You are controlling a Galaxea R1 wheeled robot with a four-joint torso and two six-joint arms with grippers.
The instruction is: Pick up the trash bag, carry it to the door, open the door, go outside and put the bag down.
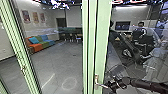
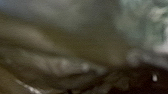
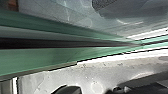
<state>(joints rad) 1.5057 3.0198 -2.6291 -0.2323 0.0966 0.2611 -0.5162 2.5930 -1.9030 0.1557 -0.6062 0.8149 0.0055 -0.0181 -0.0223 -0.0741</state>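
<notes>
In the head view, my right gripper (image 1: 109,86) is beside the metal handle (image 1: 96,80) of the green-framed glass door (image 1: 102,45); whether it touches the lever is unclear. The right wrist view shows the green frame of the door (image 3: 60,53) running lengthwise, with dark shapes at the picture's edge that I cannot identify. A dark, crumpled, shiny surface (image 2: 60,66), apparently the trash bag, lies very close and blurred in the left wrist view.
Beyond the glass are a grey floor (image 1: 60,67) and a colourful sofa (image 1: 40,44) against the wall. A person (image 1: 140,33) shows at the right, among reflections on the glass. Another green frame post (image 1: 21,53) stands at the left.
</notes>
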